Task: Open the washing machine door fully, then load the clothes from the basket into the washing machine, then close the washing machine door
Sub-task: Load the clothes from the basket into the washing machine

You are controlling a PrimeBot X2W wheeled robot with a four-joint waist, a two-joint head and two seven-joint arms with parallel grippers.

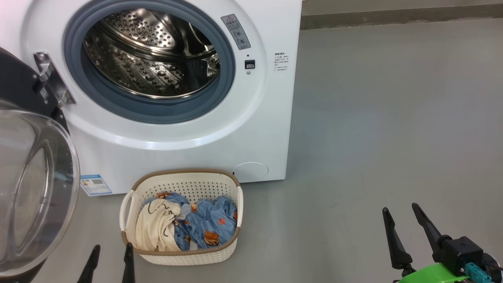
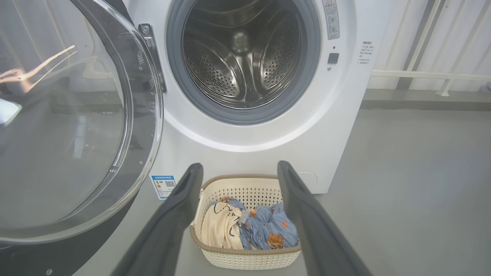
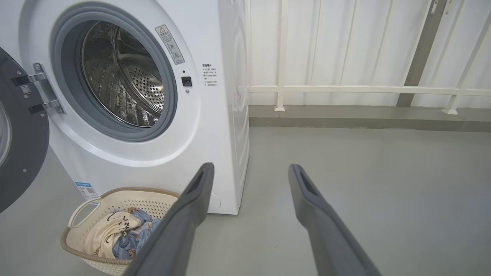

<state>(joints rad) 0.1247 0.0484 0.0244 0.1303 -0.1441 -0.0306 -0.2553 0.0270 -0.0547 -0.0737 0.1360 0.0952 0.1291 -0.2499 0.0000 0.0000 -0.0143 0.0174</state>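
Note:
The white washing machine [image 1: 188, 149] [image 2: 345, 115] [image 3: 215, 126] stands with its steel drum [image 1: 151, 53] [image 2: 241, 57] bare. Its door [image 1: 35, 184] [image 2: 73, 126] [image 3: 19, 134] is swung wide to the left on its hinge. On the floor before it sits the cream basket [image 1: 184, 257] [image 2: 249, 260] [image 3: 96, 264] holding the clothes [image 1: 188, 228] [image 2: 249, 230] [image 3: 119, 234]: a blue bear-print garment and a cream one. My left gripper [image 1: 112, 249] [image 2: 239, 168] is open just left of and short of the basket, empty. My right gripper [image 1: 401, 211] [image 3: 251, 168] is open over bare floor at the right, empty.
A grey floor [image 1: 393, 118] stretches to the right of the machine. A low ledge and a white railing [image 3: 364, 90] run along the back wall. The open door takes up the space at the left, close to my left arm.

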